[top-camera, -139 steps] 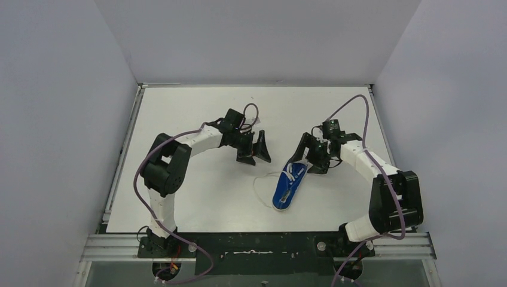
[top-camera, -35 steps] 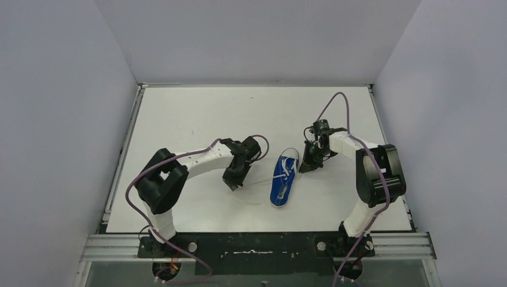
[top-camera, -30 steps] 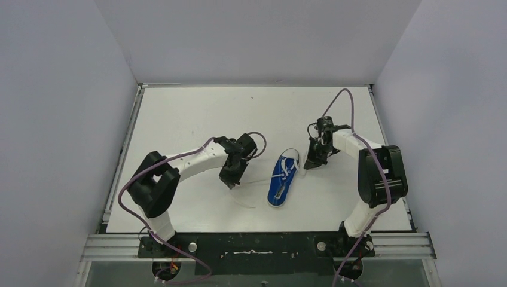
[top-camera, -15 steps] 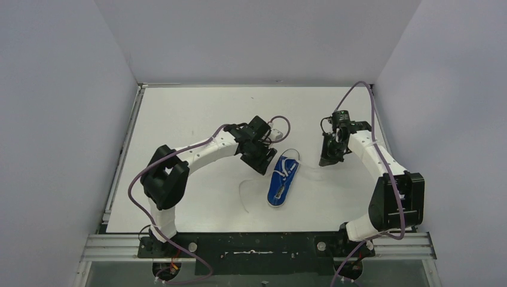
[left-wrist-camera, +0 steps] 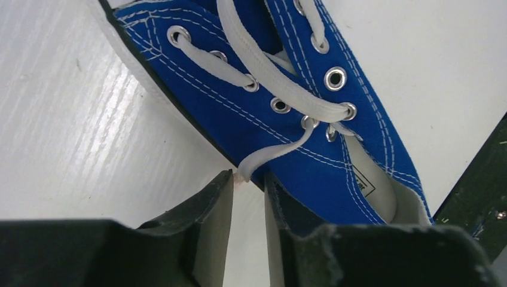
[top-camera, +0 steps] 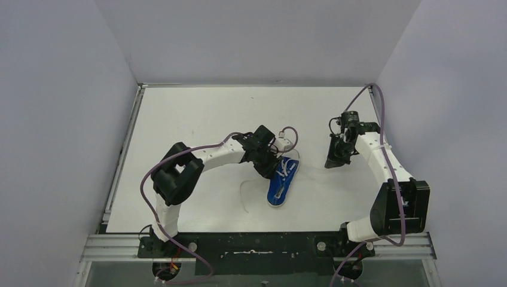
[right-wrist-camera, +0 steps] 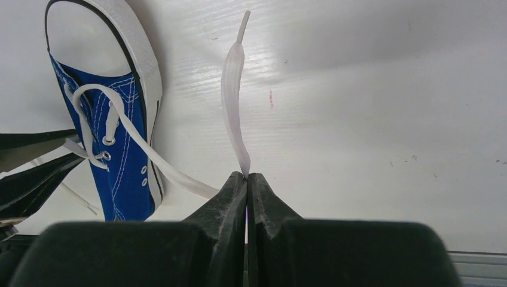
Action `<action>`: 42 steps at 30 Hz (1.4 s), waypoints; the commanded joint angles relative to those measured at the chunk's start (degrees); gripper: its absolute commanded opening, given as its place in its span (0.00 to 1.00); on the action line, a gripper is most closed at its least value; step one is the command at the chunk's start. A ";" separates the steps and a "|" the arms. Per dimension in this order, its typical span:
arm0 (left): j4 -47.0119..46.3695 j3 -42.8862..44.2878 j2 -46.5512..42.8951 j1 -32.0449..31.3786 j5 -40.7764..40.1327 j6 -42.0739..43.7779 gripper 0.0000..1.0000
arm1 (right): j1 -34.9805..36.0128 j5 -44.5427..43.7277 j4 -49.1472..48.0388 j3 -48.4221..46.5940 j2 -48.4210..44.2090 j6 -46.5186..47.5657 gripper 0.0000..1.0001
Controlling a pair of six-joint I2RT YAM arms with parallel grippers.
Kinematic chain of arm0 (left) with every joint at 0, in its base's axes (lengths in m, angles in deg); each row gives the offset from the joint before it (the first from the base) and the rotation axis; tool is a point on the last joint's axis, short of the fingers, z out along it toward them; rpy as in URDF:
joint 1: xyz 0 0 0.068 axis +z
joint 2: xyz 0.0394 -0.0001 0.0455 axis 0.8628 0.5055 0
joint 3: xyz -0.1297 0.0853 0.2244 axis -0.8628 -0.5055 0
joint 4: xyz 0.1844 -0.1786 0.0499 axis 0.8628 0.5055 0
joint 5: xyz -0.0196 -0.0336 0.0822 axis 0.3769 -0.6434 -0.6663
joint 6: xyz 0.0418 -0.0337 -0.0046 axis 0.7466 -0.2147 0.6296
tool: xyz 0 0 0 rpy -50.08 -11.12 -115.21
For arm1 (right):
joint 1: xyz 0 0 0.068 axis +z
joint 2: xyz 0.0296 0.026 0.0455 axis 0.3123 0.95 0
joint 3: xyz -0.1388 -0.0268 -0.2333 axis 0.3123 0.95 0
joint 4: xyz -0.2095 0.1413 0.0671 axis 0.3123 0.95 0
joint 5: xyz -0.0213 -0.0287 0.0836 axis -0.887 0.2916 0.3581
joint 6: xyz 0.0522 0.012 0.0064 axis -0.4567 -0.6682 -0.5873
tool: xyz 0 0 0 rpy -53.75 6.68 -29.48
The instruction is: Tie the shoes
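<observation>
One of the shoes, a blue sneaker (top-camera: 280, 186) with a white sole, lies mid-table with its toe toward the near edge. My left gripper (top-camera: 272, 169) hovers at its left flank by the top eyelets. In the left wrist view the fingers stand a narrow gap apart and a white lace strand (left-wrist-camera: 272, 152) drops from an eyelet of the shoe (left-wrist-camera: 299, 161) to the mouth of the left gripper (left-wrist-camera: 248, 179). My right gripper (right-wrist-camera: 247, 175) is shut on the other lace (right-wrist-camera: 233, 89), drawn out right of the shoe (right-wrist-camera: 125, 173). From above, the right gripper (top-camera: 332, 162) is apart from the shoe.
A slack loop of lace (top-camera: 243, 194) lies on the white table (top-camera: 179, 119) left of the shoe. Grey walls close in the left, back and right. A metal rail (top-camera: 257, 245) with both arm bases runs along the near edge.
My left gripper let go of the lace out on the left, opened, swung right to the shoe's eyelets and has narrowed. My right gripper carried its lace farther right, staying shut.
</observation>
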State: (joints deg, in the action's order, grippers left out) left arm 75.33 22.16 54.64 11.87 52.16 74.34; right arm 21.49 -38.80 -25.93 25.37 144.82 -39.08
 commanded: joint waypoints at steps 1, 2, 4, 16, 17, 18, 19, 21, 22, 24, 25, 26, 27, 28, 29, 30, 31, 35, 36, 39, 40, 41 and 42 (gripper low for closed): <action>-5.38 -0.15 0.64 0.65 -2.49 0.61 0.16 | -2.46 1.01 1.78 -2.65 -3.08 1.76 0.00; -5.62 -0.56 -0.01 0.78 -3.24 0.55 0.13 | -2.98 1.16 1.88 -2.79 -3.19 2.08 0.00; -5.93 -1.30 -1.73 0.77 -4.94 0.50 0.07 | -3.11 1.77 2.11 -3.12 -2.90 2.37 0.00; -1.74 2.92 -5.61 0.63 -3.77 1.36 0.00 | -3.70 15.44 -3.71 -5.27 8.26 1.40 0.00; -0.90 3.18 -5.60 0.50 -3.36 1.17 0.00 | -3.65 16.32 -4.78 -5.44 9.74 0.80 0.00; -0.45 3.12 -5.92 0.39 -2.96 0.74 0.00 | -2.27 16.97 -6.06 -5.58 11.18 0.15 0.00; -0.80 2.63 -6.56 0.34 -2.31 0.10 0.00 | -1.68 17.98 -7.65 -5.65 12.53 -0.62 0.00; -2.52 0.97 -8.22 0.23 -0.78 -2.44 0.00 | -1.01 20.05 -10.97 -5.78 15.29 -2.46 0.00; -3.31 0.03 -8.97 0.29 -0.04 -3.70 0.00 | -0.59 20.96 -12.47 -6.18 16.52 -3.27 0.00; -4.27 -1.21 -10.06 0.24 1.25 -5.81 0.00 | 0.94 21.98 -14.73 -7.47 19.24 -4.29 0.00; -4.55 -1.63 -10.58 0.29 1.89 -6.82 0.00 | 1.84 22.55 -15.59 -8.33 20.55 -4.46 0.00; -4.91 -2.01 -10.89 0.27 2.53 -7.85 0.00 | 2.88 23.25 -16.17 -9.24 22.00 -4.45 0.00; -5.35 -2.48 -11.07 0.28 3.10 -8.72 0.00 | 3.90 23.66 -16.32 -10.41 23.28 -4.30 0.00; -5.58 -2.90 -11.42 0.22 3.15 -9.22 0.00 | 4.56 23.82 -15.71 -11.82 24.41 -3.95 0.00; -5.75 -3.32 -11.75 0.14 2.38 -9.72 0.00 | 4.84 23.48 -14.56 -13.16 24.97 -3.69 0.00; -6.03 -3.71 -11.93 0.32 2.04 -9.92 0.00 | 4.66 22.96 -13.53 -14.01 24.76 -3.94 0.00; -6.54 -4.02 -12.08 0.64 1.95 -9.87 0.00 | 4.23 22.53 -12.44 -14.49 23.76 -4.25 0.00; -5.96 -2.02 -10.69 2.35 5.56 -8.83 0.00 | 2.16 21.84 -6.11 -14.31 17.33 -2.96 0.00; -5.42 -1.14 -10.01 2.95 6.69 -8.56 0.00 | 1.95 21.72 -4.05 -14.56 15.52 -2.15 0.00; -6.48 -0.18 -8.75 3.85 10.06 -8.52 0.00 | 1.75 21.45 1.11 -15.72 11.66 -0.15 0.00; -7.97 -0.33 -8.73 3.91 10.67 -8.69 0.00 | 1.60 21.61 2.16 -16.00 10.42 -0.15 0.00; -9.59 -0.76 -8.88 3.92 11.15 -8.85 0.00 | 1.61 21.62 3.02 -16.36 9.04 -0.40 0.00; -11.17 -1.31 -9.05 3.96 11.29 -8.94 0.00 | 1.55 21.69 3.60 -16.65 7.66 -0.91 0.00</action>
State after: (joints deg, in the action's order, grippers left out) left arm 71.37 18.95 46.01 15.28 58.63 65.88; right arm 22.88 -17.51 -28.38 12.24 159.37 -40.94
